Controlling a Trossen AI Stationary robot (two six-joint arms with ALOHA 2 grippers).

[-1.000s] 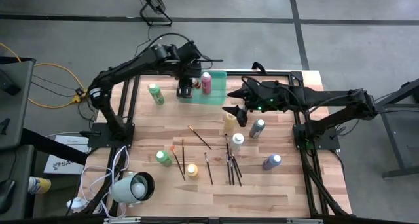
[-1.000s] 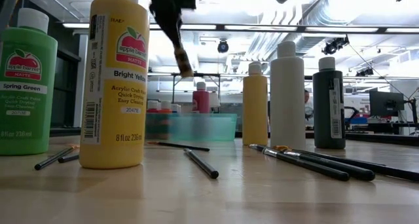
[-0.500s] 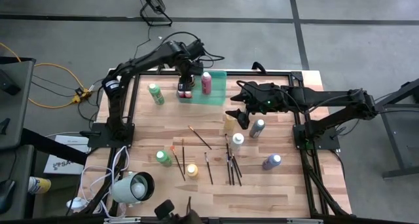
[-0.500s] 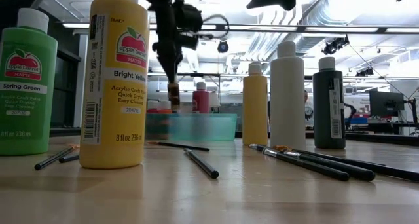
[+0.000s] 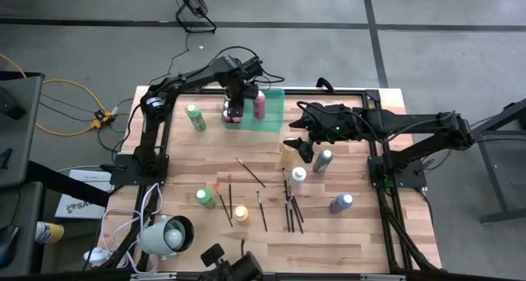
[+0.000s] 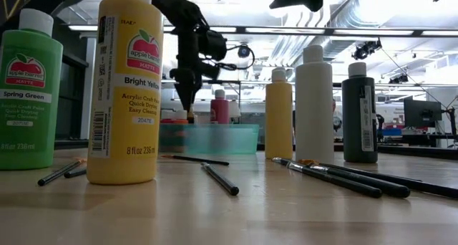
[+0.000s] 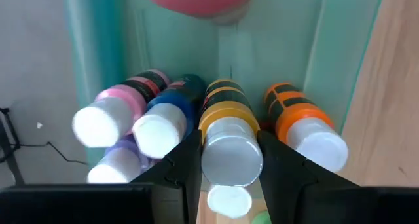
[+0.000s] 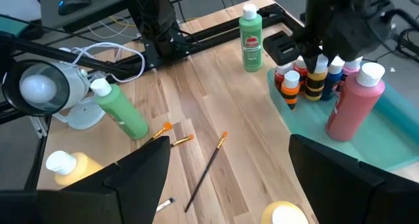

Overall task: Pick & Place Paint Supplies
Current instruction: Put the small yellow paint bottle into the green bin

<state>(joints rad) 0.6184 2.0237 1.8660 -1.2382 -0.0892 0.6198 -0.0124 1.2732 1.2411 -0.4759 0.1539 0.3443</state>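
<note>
While the left gripper (image 5: 234, 107) reaches down into the green tray (image 5: 275, 121) at the table's (image 5: 362, 248) far edge, its fingers (image 7: 186, 162) are clamped on a small yellow bottle (image 7: 226, 129) with a white cap. That bottle stands in the tray's left end, a little apart from a small orange bottle (image 7: 301, 122) on one side and touching a small blue one (image 7: 167, 119) on the other, with a small pink one (image 7: 114, 112) beyond. A large pink bottle (image 5: 260, 103) stands in the tray just beside them.

The right gripper (image 5: 299, 143) hovers with its fingers spread wide, holding nothing, over the middle of the table, just above a big yellow bottle (image 5: 288, 154).

Brushes (image 5: 289, 207) lie loose on the wood toward the near edge, among more bottles: two green ones (image 5: 195, 117), grey, white and purple.
</note>
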